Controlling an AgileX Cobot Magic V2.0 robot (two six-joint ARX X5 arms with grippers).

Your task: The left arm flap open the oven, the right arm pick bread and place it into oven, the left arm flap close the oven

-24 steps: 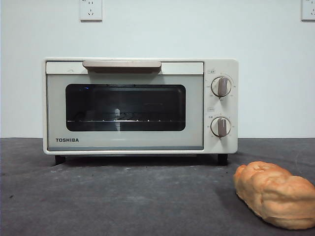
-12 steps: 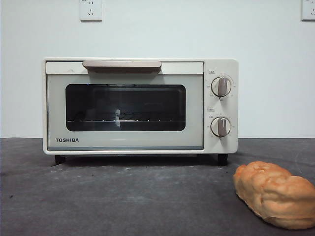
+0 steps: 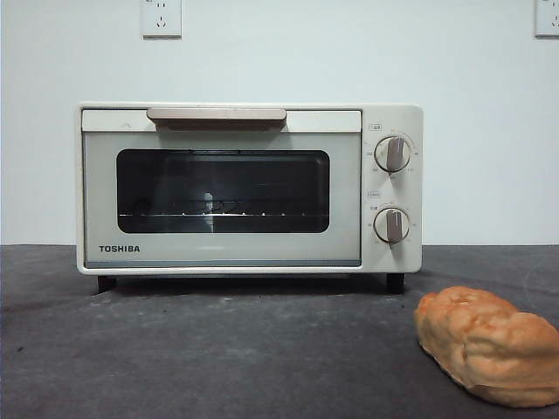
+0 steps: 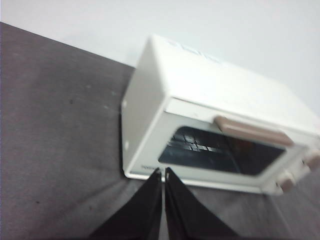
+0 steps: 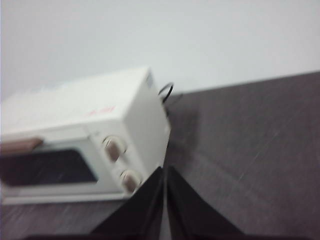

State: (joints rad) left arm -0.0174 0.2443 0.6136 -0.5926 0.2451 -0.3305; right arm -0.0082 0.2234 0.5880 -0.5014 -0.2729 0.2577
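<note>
Oven first: the cream-white boxy TOSHIBA toaster oven (image 3: 249, 188) sits toward the back of the dark grey worktop (image 3: 218, 349), right up near the pale wall (image 3: 349, 52). Its dark glass door (image 3: 223, 190) is shut, with the beige bar handle (image 3: 216, 115) running along the top edge. You can see the thin wire rack (image 3: 218, 212) through the glass. The two round knobs (image 3: 392, 154) are stacked on the panel at 3 o'clock from the door.

The lumpy oblong golden-orange bread loaf (image 3: 489, 345) lies on the worktop at about 4 o'clock from the oven, well apart from it and closer to the camera. Nothing is touching it.

The left tool (image 4: 163, 172) hangs above the worktop out in front of the oven's door-side corner, black jaws pressed together with only a hairline slit between them, gripping nothing. From up there the oven (image 4: 215, 130) looks tilted and a bit blurry.

The right tool (image 5: 164, 171) is the same deal: jaws closed tight, empty, hovering near the knob end of the oven (image 5: 85, 135). A thin black cord (image 5: 166, 92) loops out behind that end. Neither tool shows up in the front view.

There are white wall sockets (image 3: 161, 17) at 11 o'clock and 2 o'clock from the oven.
</note>
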